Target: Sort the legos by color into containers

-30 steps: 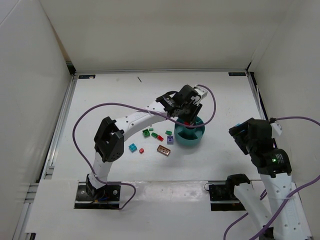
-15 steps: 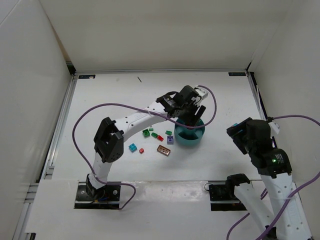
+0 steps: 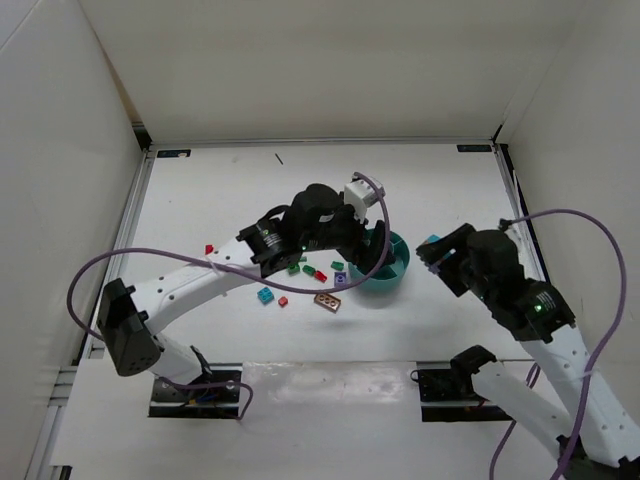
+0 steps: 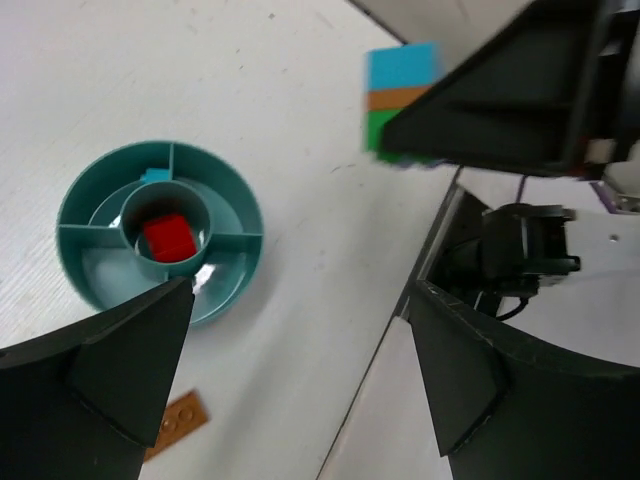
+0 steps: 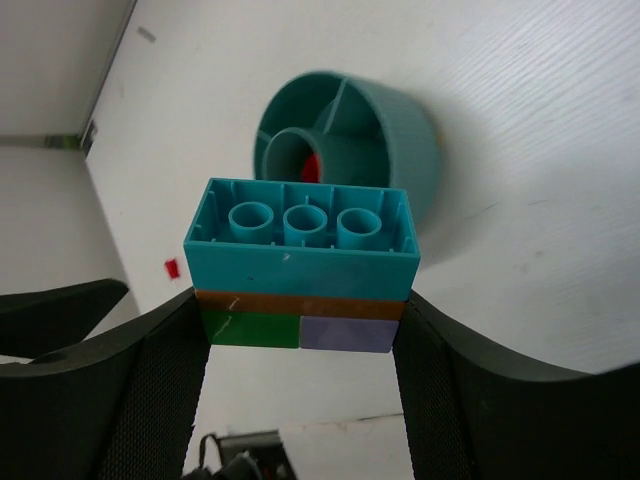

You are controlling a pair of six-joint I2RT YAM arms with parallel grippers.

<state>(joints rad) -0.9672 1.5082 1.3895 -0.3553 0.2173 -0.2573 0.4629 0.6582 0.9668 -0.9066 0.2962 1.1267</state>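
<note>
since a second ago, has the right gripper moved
Yes: the right gripper, gripping a teal-topped lego stack, has moved left, closer to the round teal plastic bowl.

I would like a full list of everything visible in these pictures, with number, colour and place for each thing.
round teal plastic bowl with dividers: one, teal, on the table.
square red brick: one, red, in the bowl's centre cup.
small blue piece: one, blue, in a wedge compartment.
loose green bricks: four, green, left of the bowl.
loose red bricks: three, red; two in the group, one far left.
purple brick: one, purple, beside the bowl.
light blue brick: one, light blue, left of the group.
flat brown plate: one, brown, nearest the arms.
brick stack: one; blue, brown, green, purple; in the right gripper.
white table: one, white.
left gripper: open, empty, above the bowl.
right gripper: shut on the stack.
</note>
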